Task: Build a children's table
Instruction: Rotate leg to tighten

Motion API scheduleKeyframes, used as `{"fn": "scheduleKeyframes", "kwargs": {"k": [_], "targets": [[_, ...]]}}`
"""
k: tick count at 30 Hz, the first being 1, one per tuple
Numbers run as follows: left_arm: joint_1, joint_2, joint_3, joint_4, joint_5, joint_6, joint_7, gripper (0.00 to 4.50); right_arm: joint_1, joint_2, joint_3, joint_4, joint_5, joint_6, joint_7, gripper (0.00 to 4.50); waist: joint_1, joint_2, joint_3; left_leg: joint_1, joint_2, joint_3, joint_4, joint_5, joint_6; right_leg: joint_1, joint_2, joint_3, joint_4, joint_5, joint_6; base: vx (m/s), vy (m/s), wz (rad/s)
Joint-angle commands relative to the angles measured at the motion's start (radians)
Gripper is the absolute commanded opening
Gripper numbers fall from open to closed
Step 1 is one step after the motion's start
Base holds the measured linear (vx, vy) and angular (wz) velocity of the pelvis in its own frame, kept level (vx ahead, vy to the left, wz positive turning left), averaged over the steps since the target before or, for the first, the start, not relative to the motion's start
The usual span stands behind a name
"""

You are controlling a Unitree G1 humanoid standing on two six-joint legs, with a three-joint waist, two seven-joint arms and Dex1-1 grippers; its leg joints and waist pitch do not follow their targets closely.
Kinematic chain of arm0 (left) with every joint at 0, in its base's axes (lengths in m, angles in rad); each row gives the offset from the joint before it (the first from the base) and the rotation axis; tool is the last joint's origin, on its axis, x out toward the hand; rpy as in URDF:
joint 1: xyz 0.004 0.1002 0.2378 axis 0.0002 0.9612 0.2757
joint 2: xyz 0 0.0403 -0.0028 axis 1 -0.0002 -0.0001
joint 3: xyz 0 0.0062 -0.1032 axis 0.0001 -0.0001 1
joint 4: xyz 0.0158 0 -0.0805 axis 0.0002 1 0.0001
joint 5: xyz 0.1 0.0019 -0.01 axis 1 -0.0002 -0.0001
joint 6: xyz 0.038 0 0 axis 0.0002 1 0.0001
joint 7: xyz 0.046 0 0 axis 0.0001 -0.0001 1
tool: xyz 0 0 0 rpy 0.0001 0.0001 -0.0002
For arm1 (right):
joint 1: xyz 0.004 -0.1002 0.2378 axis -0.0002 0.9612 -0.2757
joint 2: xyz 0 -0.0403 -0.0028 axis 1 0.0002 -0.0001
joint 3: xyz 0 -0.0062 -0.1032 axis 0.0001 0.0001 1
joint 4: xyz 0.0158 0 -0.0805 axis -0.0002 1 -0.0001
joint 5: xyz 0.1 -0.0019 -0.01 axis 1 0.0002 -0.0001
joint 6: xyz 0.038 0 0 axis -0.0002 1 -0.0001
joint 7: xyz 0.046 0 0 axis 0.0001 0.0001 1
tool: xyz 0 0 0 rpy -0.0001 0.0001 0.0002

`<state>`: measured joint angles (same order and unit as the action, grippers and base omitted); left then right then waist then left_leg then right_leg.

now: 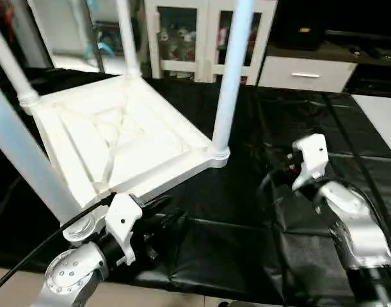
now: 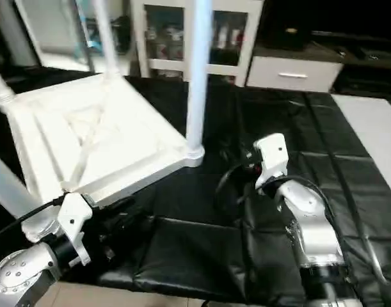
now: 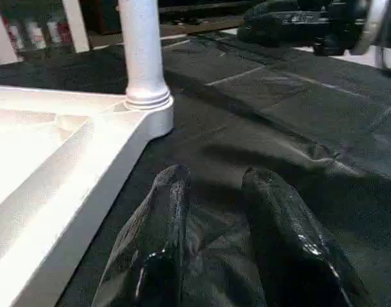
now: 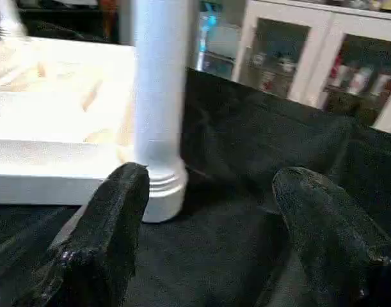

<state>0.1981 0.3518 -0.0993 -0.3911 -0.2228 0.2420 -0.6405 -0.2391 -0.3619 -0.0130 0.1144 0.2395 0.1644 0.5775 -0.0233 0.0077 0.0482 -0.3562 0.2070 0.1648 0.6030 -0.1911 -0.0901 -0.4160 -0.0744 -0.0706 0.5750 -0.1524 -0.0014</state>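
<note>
**Upturned children's table on the black desk, all four legs standing**

The children's table [image 1: 118, 144] lies upside down on the black-draped desk [image 1: 246, 211], its white top flat on the cloth and the X-ribbed underside facing up. In the left eye view it sits at about ten o'clock from the picture's middle. Four white tube legs rise from the rounded corner sockets: the near-right leg [image 1: 230, 83] stands at roughly one o'clock, the near-left leg [image 1: 25, 160] leans across the nine o'clock edge, the far-left leg [image 1: 9, 64] is at ten o'clock, and the far-right leg [image 1: 126, 38] at eleven o'clock. Each flared end meets its socket.

The left gripper [image 3: 214, 256] is low at about seven o'clock in the left eye view, just beside the table's near corner. Its two black fingers [image 3: 157, 243] stand a little apart with nothing between them, hovering over the black cloth next to the table's white edge without touching it. In its wrist view the near-right leg rises from its socket ahead.

The right gripper [image 4: 214, 243] is at about four o'clock in the left eye view, over bare black cloth and well apart from the table top. Its fingers [image 4: 109, 236] are spread wide and hold nothing. In its wrist view they point toward the foot of the near-right leg, which stands beyond one fingertip, not gripped.

A white cabinet [image 1: 201, 38] with glass doors stands behind the desk at twelve o'clock, and a white drawer unit [image 1: 307, 73] is beside it at about one o'clock.
</note>
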Motion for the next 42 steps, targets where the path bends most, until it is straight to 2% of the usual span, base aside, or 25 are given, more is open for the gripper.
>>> {"fn": "scheduleKeyframes", "kwargs": {"k": [1,6,13,15,17,19,20,21,22,23,24,25,26,28,29,33,34,35,36,37,38,39,40,41,42], "targets": [[-0.01,0.014,0.004,0.009,-0.005,0.011,-0.006,1.6,0.021,-0.039,0.025,-0.047,0.016,0.029,0.066,3.43,-0.005,0.007,-0.044,0.005,0.0,-0.012,-0.078,-0.51,0.031,0.032,-0.025,0.004,-0.112,-0.628,-0.014,0.0,0.0,0.0],[-0.016,0.016,0.0,0.021,-0.01,0.012,0.001,1.6,0.069,-0.148,0.041,-0.126,0.019,0.096,0.159,3.43,-0.005,-0.007,-0.043,0.005,-0.003,-0.009,-0.073,-0.488,0.043,0.03,-0.025,0.003,-0.118,-0.657,-0.007,0.0,0.0,0.0],[-0.023,0.021,0.005,0.033,-0.001,0.013,0.006,1.6,0.139,-0.313,0.085,-0.263,0.094,0.21,0.38,3.43,0.003,0.004,-0.036,0.018,0.0,-0.011,-0.072,-0.513,0.058,0.024,-0.027,-0.007,-0.133,-0.688,0.008,0.0,0.0,0.0],[-0.017,0.028,0.007,0.032,-0.002,0.011,0.004,1.6,0.138,-0.308,0.105,-0.281,0.097,0.221,0.388,3.43,-0.006,-0.002,-0.031,0.018,0.002,-0.019,-0.075,-0.546,0.058,0.033,-0.029,-0.03,-0.144,-0.696,0.01,0.0,0.0,0.0],[-0.006,0.036,0.005,0.025,-0.001,0.018,0.002,1.6,0.1,-0.256,0.143,-0.256,0.055,0.206,0.342,3.43,-0.016,0.019,-0.028,0.013,0.018,-0.042,-0.097,-0.628,0.042,0.062,-0.033,-0.061,-0.142,-0.642,0.011,-0.012,0.01,-0.09],[0.005,0.042,-0.002,0.011,-0.003,0.031,-0.002,1.6,0.058,-0.202,0.165,-0.209,0.013,0.196,0.287,3.43,-0.016,0.031,-0.013,-0.011,0.058,-0.066,-0.153,-0.779,0.02,0.107,-0.025,-0.068,-0.076,-0.515,-0.006,-0.038,0.009,-0.16],[0.017,0.046,-0.006,-0.006,-0.005,0.042,-0.003,1.6,0.015,-0.151,0.181,-0.155,-0.019,0.192,0.239,3.43,0.009,0.034,-0.011,-0.04,0.095,-0.067,-0.209,-0.874,0.001,0.133,-0.03,-0.031,0.064,-0.295,-0.061,0.0,0.0,0.0],[0.02,0.046,-0.007,-0.011,-0.006,0.045,-0.003,1.6,0.003,-0.14,0.187,-0.141,-0.023,0.195,0.227,3.43,0.013,0.022,-0.005,-0.047,0.099,-0.058,-0.223,-0.901,0.009,0.13,-0.03,-0.011,0.099,-0.252,-0.059,-0.063,-0.041,-0.04],[0.025,0.047,-0.007,-0.017,-0.006,0.046,-0.001,1.6,-0.007,-0.132,0.194,-0.13,-0.029,0.193,0.219,3.43,0.042,-0.02,-0.01,0.015,0.04,-0.021,-0.147,-0.791,0.009,0.055,-0.034,0.034,0.022,-0.572,-0.009,-0.017,-0.1,0.1],[0.03,0.049,-0.007,-0.021,-0.003,0.047,0.001,1.6,-0.026,-0.119,0.202,-0.105,-0.037,0.189,0.21,3.43,0.029,-0.049,-0.005,0.134,-0.072,0.007,0.112,-0.425,0.002,-0.111,-0.087,-0.002,-0.194,-1.187,0.086,-0.042,-0.128,0.08],[0.035,0.05,-0.008,-0.025,0.0,0.049,0.005,1.6,-0.052,-0.101,0.205,-0.069,-0.051,0.174,0.192,3.43,0.022,-0.049,-0.005,0.098,-0.066,-0.014,0.113,-0.311,0.02,-0.077,-0.128,0.027,-0.193,-1.248,0.073,-0.016,-0.1,0.08],[0.039,0.052,-0.009,-0.029,0.004,0.05,0.008,1.6,-0.083,-0.078,0.203,-0.021,-0.066,0.165,0.163,3.43,0.036,-0.035,-0.015,0.035,-0.031,-0.043,0.047,-0.267,0.03,0.019,-0.154,0.033,-0.145,-1.123,0.034,0.0,0.0,0.0],[0.039,0.052,-0.009,-0.029,0.004,0.05,0.008,1.6,-0.083,-0.078,0.203,-0.021,-0.066,0.165,0.163,3.43,0.043,-0.033,-0.02,0.01,-0.01,-0.05,-0.033,-0.357,0.013,0.032,-0.078,0.003,-0.09,-0.871,0.014,0.0,0.0,0.0],[0.034,0.055,-0.017,-0.029,0.042,0.055,0.04,1.6,-0.183,-0.019,0.194,0.146,-0.116,0.107,0.059,3.43,0.043,0.001,-0.039,0.033,0.009,-0.05,-0.059,-0.423,0.011,0.036,-0.053,0.001,-0.073,-0.538,-0.08,0.0,0.0,0.0],[0.034,0.055,-0.017,-0.029,0.042,0.055,0.04,1.6,-0.183,-0.019,0.194,0.146,-0.116,0.107,0.059,3.43,0.035,0.0,-0.029,0.013,0.017,-0.052,-0.078,-0.446,0.017,0.052,-0.048,-0.004,-0.065,-0.441,-0.128,-0.055,-0.006,0.02],[0.015,0.049,-0.013,-0.023,0.07,0.063,0.077,1.6,-0.262,0.027,0.188,0.284,-0.136,0.063,0.019,3.43,0.02,-0.01,-0.01,0.046,0.013,-0.047,-0.071,-0.599,0.017,0.045,-0.053,-0.05,-0.118,-0.645,-0.037,-0.028,0.002,0.0],[0.008,0.041,-0.007,-0.02,0.078,0.069,0.093,1.6,-0.291,0.041,0.191,0.338,-0.143,0.04,0.011,3.43,0.013,0.013,-0.006,0.04,0.035,-0.06,-0.097,-0.687,0.014,0.074,-0.048,-0.076,-0.107,-0.608,-0.012,0.0,0.0,0.0],[0.008,0.041,-0.007,-0.02,0.078,0.069,0.093,1.6,-0.291,0.041,0.191,0.338,-0.143,0.04,0.011,3.43,0.01,0.022,0.0,0.023,0.056,-0.066,-0.129,-0.75,0.007,0.097,-0.037,-0.078,-0.064,-0.528,-0.026,-0.071,-0.006,-0.03],[0.002,0.034,-0.002,-0.016,0.083,0.073,0.108,1.6,-0.322,0.059,0.191,0.397,-0.142,0.022,0.011,3.43,0.021,0.023,0.007,-0.027,0.092,-0.069,-0.187,-0.83,-0.001,0.142,-0.031,-0.067,0.049,-0.407,-0.044,-0.071,-0.006,-0.03],[0.0,0.03,0.002,-0.014,0.085,0.075,0.116,1.6,-0.337,0.069,0.191,0.427,-0.139,0.015,0.014,3.43,0.067,0.016,0.004,-0.036,0.105,-0.037,-0.211,-0.866,0.016,0.127,-0.026,-0.019,0.136,-0.203,-0.06,-0.055,-0.052,0.1],[0.0,0.03,0.0,-0.013,0.087,0.076,0.121,1.6,-0.36,0.08,0.197,0.476,-0.151,-0.001,0.01,3.43,0.064,-0.04,-0.01,0.055,0.041,-0.017,-0.117,-0.723,0.012,0.045,-0.053,0.044,0.035,-0.488,-0.038,0.061,-0.118,0.17],[0.001,0.032,-0.002,-0.014,0.088,0.077,0.122,1.6,-0.375,0.087,0.202,0.508,-0.158,-0.01,0.01,3.43,0.06,-0.079,-0.012,0.074,-0.016,-0.008,-0.027,-0.558,0.01,-0.01,-0.07,0.042,-0.062,-0.779,0.005,0.061,-0.118,0.17],[0.006,0.033,-0.003,-0.021,0.087,0.082,0.125,1.6,-0.395,0.097,0.207,0.553,-0.167,-0.029,0.01,3.43,0.073,-0.075,-0.025,0.039,-0.027,-0.012,0.036,-0.266,0.023,0.008,-0.137,0.075,-0.108,-1.063,0.059,0.067,-0.118,-0.05],[0.01,0.034,-0.002,-0.028,0.085,0.086,0.127,1.6,-0.412,0.107,0.21,0.593,-0.175,-0.045,0.008,3.43,0.099,-0.069,-0.051,-0.015,0.0,-0.025,-0.019,-0.105,0.021,0.061,-0.125,0.075,-0.06,-0.855,0.025,0.062,-0.079,-0.14],[0.01,0.034,-0.002,-0.028,0.085,0.086,0.127,1.6,-0.412,0.107,0.21,0.593,-0.175,-0.045,0.008,3.43,0.106,-0.055,-0.056,-0.018,0.008,-0.025,-0.039,-0.05,0.012,0.058,-0.097,0.062,-0.034,-0.676,-0.01,0.062,-0.079,-0.14]]}}
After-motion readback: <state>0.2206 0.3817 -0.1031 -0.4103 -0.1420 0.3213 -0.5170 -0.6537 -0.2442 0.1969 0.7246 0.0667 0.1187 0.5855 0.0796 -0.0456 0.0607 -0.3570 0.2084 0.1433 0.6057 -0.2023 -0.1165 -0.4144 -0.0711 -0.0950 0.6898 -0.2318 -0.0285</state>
